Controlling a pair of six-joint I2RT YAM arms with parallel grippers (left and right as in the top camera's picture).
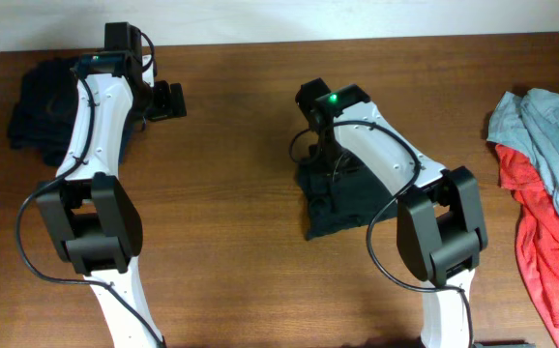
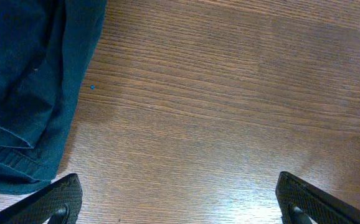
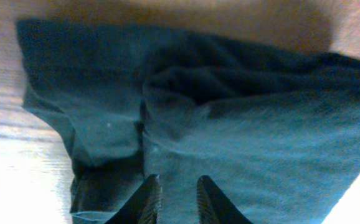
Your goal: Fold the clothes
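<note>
A dark folded garment [image 1: 357, 198] lies at the table's middle, and in the right wrist view the same dark garment [image 3: 248, 130] fills the frame with a rumpled fold across its top. My right gripper [image 1: 321, 184] hangs just over it, its jaws a narrow gap apart; the right gripper [image 3: 177, 180] pinches no fabric between its fingertips. A dark navy heap of clothes [image 1: 38, 101] sits at the far left, seen as navy cloth [image 2: 24, 93] in the left wrist view. My left gripper [image 1: 170, 100] is wide open beside the heap, and the left gripper [image 2: 181, 200] is over bare wood.
A pile of grey-blue and red clothes [image 1: 545, 184] lies at the right edge of the wooden table [image 1: 231, 193]. Both arm bases stand at the near edge.
</note>
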